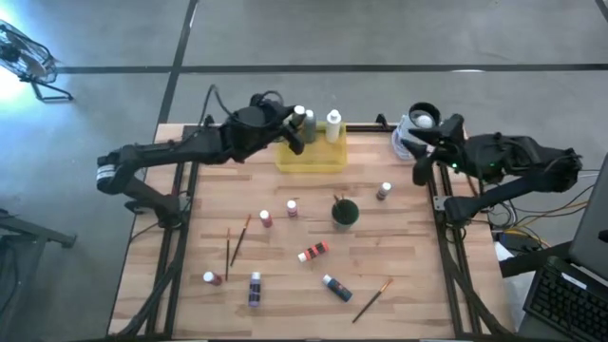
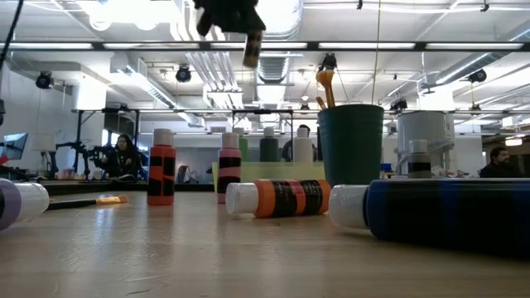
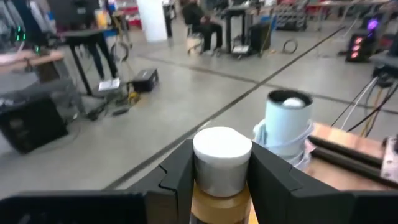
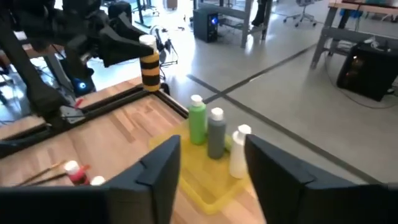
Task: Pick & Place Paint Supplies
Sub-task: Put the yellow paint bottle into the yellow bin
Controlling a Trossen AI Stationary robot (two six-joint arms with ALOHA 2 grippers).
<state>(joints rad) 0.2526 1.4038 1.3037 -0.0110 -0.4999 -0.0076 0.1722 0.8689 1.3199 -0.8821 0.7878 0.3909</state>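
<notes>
Basically a light butcher-block table [image 1: 285, 294] on a dark metal frame, grey concrete floor with dark lines around it; the low view looks into an open workshop with ceiling strip lights, desks and a few seated people far back. No readable writing on any bottle, only black bands on the labels. The left arm reaches from frame left across the top edge of the table, its left gripper [image 1: 294, 140] raised over the yellow tray [image 1: 311, 157] at upper centre. Its fingers are clamped on a yellow-brown bottle [image 3: 221, 180] with a white cap, held upright and off the table; the right wrist view shows black stripes on it. Three bottles stand in the tray: green bottle [image 4: 198, 121], grey bottle [image 4: 216, 132] and white bottle [image 4: 240, 151]. The right arm sits at the upper right table corner, beside a pale blue roll [image 1: 414, 133], right gripper [image 1: 424, 161] pointing towards the tray with fingers apart and nothing between them. Loose on the table: dark green cup [image 1: 344, 213] right of centre with brushes in it, brown bottle [image 1: 384, 192] to its upper right, orange bottle [image 1: 313, 252] lying at centre, blue bottle [image 1: 336, 286] lying lower centre, purple bottle [image 1: 255, 290] lower left, and more small bottles mid left. Two brushes [image 1: 235, 242] lie mid left, another brush [image 1: 371, 300] lower right.
</notes>
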